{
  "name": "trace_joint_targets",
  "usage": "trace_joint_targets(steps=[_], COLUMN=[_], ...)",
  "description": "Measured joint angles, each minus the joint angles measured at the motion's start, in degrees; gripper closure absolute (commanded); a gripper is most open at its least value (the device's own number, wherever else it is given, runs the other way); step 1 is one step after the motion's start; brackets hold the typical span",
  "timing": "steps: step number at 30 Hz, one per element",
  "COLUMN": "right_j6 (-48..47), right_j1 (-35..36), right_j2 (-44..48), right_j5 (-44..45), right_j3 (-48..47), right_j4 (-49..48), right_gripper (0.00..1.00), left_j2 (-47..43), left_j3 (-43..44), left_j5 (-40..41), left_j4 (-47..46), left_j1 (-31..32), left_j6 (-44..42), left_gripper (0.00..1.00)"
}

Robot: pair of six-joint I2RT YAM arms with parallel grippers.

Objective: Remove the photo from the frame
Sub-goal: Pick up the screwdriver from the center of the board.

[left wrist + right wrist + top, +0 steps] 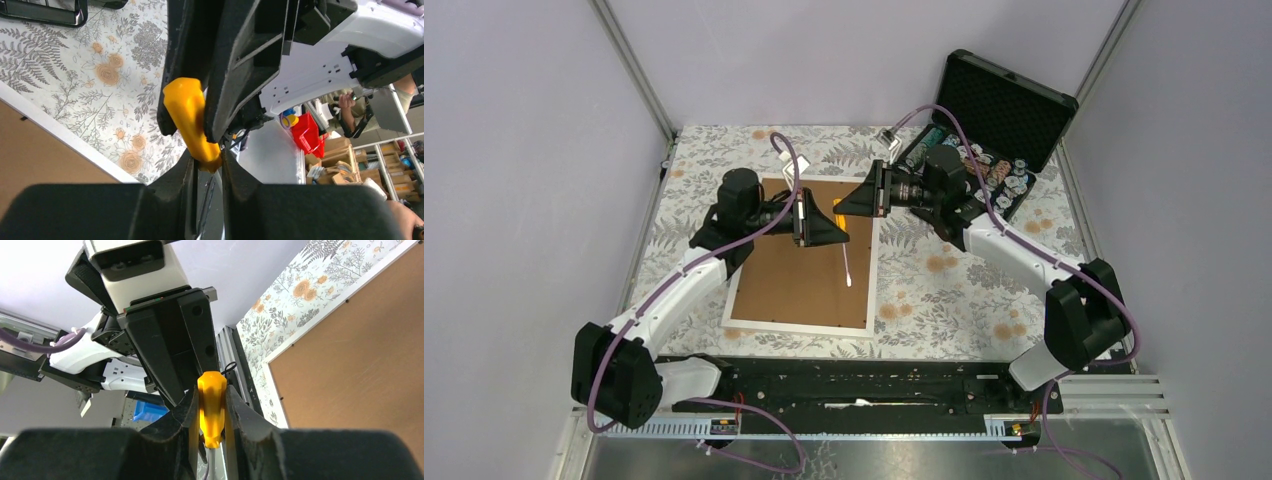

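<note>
While the flowery table [944, 285] spread out under both arms, the frame [794, 285] lay flat on the left half of it, brown back up, so the photo was hidden. A black case [1009, 100] of chips stood open at the far right. Over the far right part of the frame, the left gripper [842, 236] and the right gripper [840, 208] met tip to tip. Both were squeezed narrow on one yellow-handled tool [210, 395]: the right pinched the handle's middle, the left its end.
</note>
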State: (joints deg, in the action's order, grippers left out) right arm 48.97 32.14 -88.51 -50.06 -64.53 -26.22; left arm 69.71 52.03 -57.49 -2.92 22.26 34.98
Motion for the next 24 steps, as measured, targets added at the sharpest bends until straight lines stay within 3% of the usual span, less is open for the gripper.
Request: trace_joint_targets(steps=[1,2,4,5,6,13,18,20,24], right_j6=[-0.28,-0.61,-1.22,-1.42,-1.99,-9.44,-11.91,-12.94,-14.67], right_j1=[0.00,0.00,-0.04,-0.02,0.04,-1.88,-1.86,-0.11,3.89], right_j2=[-0.24,-0.42,-0.61,-0.70,-0.81,-0.20,1.90,1.90,1.84], right_j5=[0.07,0.09,0.76,0.85,1.07,2.08,0.31,-0.46,-0.66], right_j3=[-0.55,-0.98,-1.84,-2.49,-3.41,-10.27,-5.42,-3.80,-2.67], right_j4=[0.37,0.63,1.29,2.05,3.26,11.41,12.41,13.16,14.99], right_gripper=[0.82,0.65,0.21,0.07,0.01,0.01,0.13,0.21,0.28], left_j2=[0.00,0.00,0.07,0.07,0.07,-0.39,-0.90,-0.90,-0.90], left_j3=[0.00,0.00,-0.04,-0.07,-0.09,-1.20,-1.77,-2.38,-5.07], left_j5=[-0.04,-0.04,0.13,0.20,0.17,0.61,4.00,5.20,7.06], left_j4=[-1.14,-1.42,-1.99,-2.56,-3.23,-9.33,-15.69,-20.00,-29.55], left_j1=[0.07,0.04,-0.35,-0.37,-0.37,-4.57,-9.90,-10.25,-10.40], left_j6=[0.66,1.60,3.21,3.67,4.24,11.08,18.84,22.86,31.32], left_gripper=[1.00,1.00,1.00,1.00,1.00,1.00,1.00,1.00,1.00])
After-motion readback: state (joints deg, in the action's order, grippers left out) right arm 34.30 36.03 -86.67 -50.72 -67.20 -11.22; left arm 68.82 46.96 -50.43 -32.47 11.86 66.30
